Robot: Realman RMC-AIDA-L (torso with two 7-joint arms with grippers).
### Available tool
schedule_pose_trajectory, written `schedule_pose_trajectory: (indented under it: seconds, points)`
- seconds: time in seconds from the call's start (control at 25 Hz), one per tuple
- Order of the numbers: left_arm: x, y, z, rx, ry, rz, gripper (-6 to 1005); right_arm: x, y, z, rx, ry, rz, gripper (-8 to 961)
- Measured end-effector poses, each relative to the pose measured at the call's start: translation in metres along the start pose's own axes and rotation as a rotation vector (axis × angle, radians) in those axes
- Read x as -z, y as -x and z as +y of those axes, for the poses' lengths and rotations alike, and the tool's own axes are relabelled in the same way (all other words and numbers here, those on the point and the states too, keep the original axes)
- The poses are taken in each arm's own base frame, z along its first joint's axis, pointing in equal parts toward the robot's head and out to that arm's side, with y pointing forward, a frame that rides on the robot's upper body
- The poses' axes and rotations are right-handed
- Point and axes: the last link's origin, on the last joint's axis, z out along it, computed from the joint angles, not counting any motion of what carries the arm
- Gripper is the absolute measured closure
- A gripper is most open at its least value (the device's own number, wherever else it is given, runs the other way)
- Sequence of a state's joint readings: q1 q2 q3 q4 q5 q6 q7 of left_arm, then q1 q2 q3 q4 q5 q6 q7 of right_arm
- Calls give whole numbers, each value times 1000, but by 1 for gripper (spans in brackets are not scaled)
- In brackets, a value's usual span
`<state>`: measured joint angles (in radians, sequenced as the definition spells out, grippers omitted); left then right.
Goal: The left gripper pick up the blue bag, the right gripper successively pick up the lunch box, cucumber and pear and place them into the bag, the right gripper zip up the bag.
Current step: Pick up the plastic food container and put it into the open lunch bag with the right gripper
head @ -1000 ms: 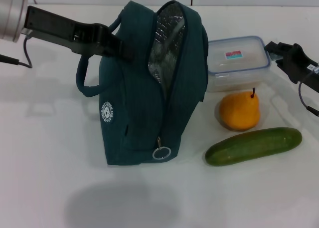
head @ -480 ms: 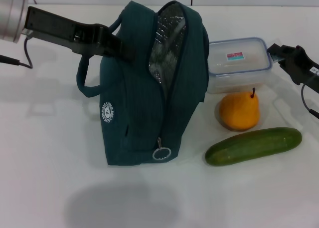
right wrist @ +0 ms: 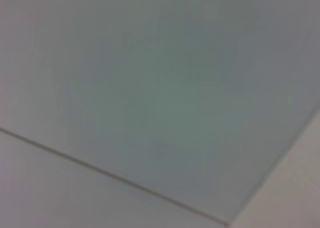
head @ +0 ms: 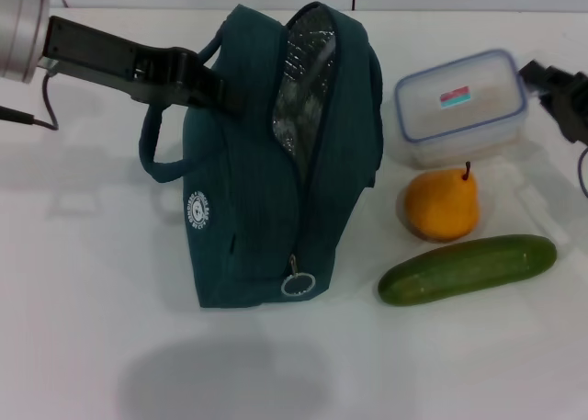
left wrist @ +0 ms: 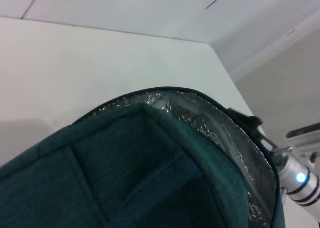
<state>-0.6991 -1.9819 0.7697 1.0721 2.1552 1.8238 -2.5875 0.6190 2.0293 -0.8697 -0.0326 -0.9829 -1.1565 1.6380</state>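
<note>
blue bag [head: 262, 172]: upright mid-tabletop, unzipped; left claw [head: 213, 87] pinches its top.
lunch box [head: 461, 107]: lifted, tilted, nr far-right edge, pinched by right claw [head: 536, 78].
pear [head: 442, 204], cucumber [head: 467, 268]: on tabletop below.

1. Left arm: a silver-grey cylindrical section [head: 20, 29] leads into a long, flat black body ending in the left gripper [head: 213, 86].
2. A thin black cable [head: 28, 115] loops beneath the cylinder.
3. Right gripper [head: 551, 85]: black, blocky, with a black cable trailing below.
</note>
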Motion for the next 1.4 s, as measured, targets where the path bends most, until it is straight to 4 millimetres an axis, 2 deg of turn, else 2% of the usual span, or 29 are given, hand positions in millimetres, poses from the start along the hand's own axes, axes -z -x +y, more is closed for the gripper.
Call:
schedule_pose_trajectory:
  seconds: [0.2, 0.64, 0.84, 0.92, 1.12, 1.4]
  points:
    - [-2, 3, -3, 13, 14, -1, 959, 12, 7, 4, -7, 63, -64, 853]
    - [-5, 5, -6, 22, 23, -1, 959, 23, 20, 22, -40, 206, -134, 855]
    - [-5, 5, -6, 22, 25, 0, 959, 23, 30, 38, -88, 314, -162, 852]
    - [-5, 5, -5, 22, 25, 0, 959, 18, 36, 50, -98, 374, -161, 851]
    - [-6, 4, -5, 20, 26, 0, 959, -8, 39, 87, -116, 529, -98, 848]
    - [-6, 2, -3, 14, 29, -1, 959, -56, 24, 137, -122, 648, 38, 843]
